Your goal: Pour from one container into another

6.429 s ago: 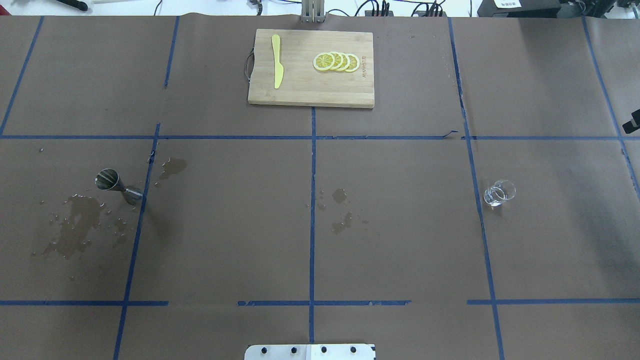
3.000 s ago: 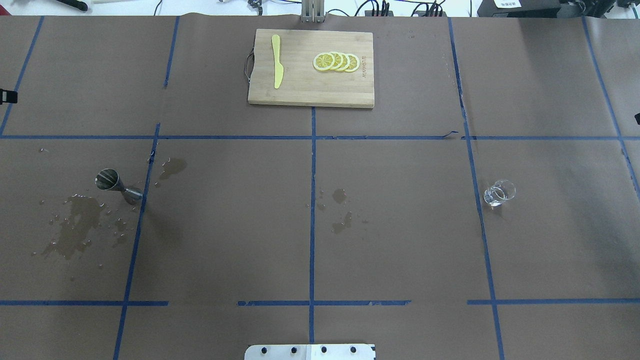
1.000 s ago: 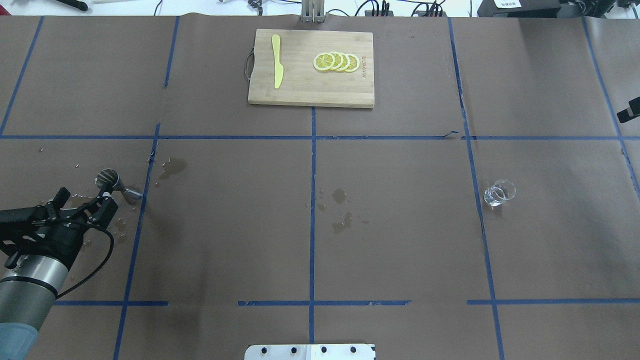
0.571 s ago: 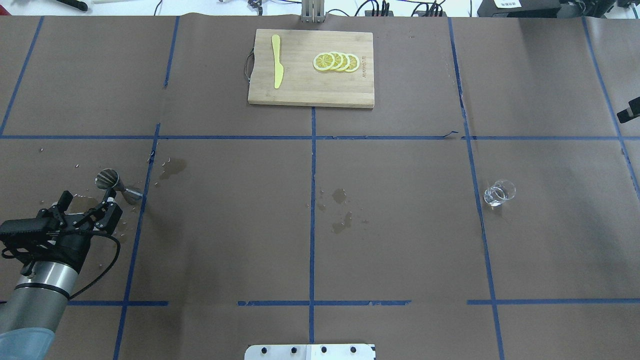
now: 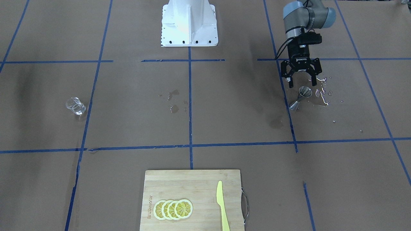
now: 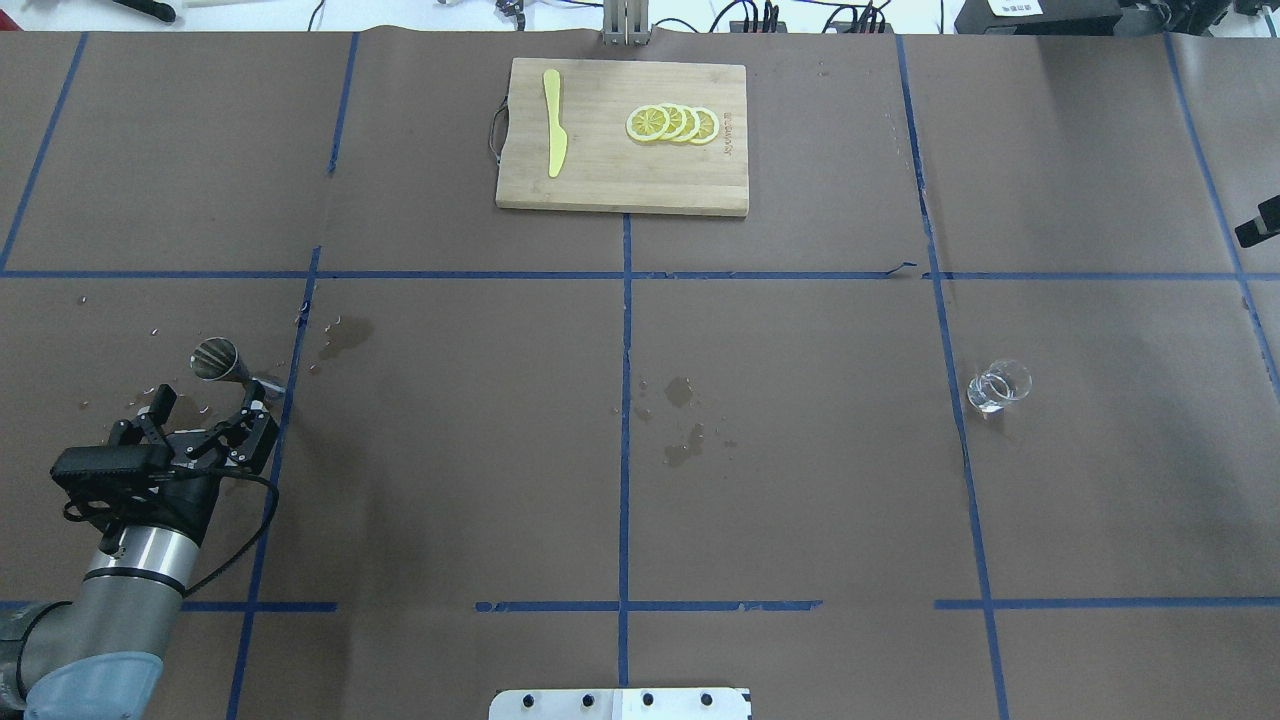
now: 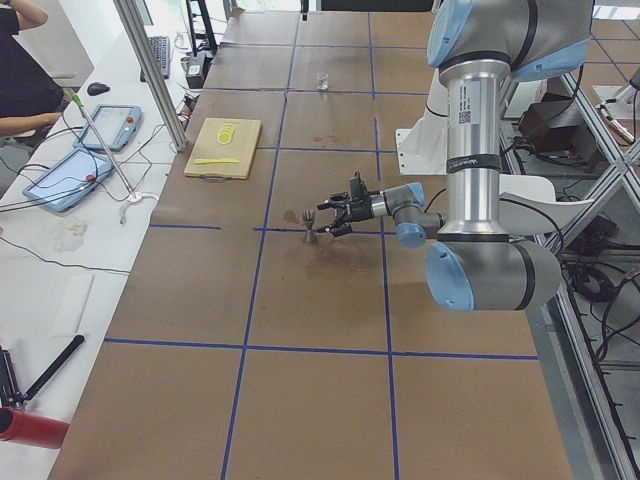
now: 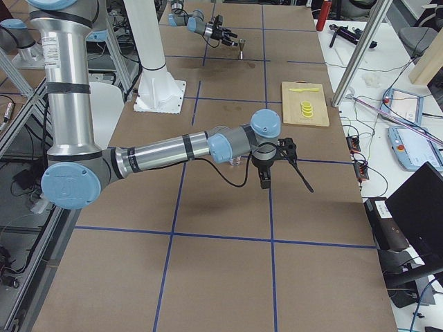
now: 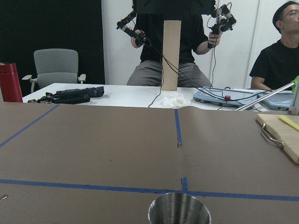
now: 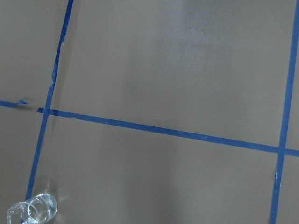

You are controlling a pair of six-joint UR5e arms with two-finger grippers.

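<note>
Spread open, the left gripper (image 6: 210, 398) hangs just short of the upright jigger (image 6: 225, 365), likely to carry it toward the glass (image 6: 998, 386), which stands well apart on the counter (image 6: 780, 480); I cannot tell the right gripper's state.

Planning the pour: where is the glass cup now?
In the overhead view the glass cup stands on the right side, just right of a blue tape line.

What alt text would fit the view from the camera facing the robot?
The robot's open left gripper hangs just short of a small steel measuring cup on a brown, wet-spotted table. A glass cup stands far off at left; a cutting board with lemon slices and a yellow knife lies nearest the camera.
</note>
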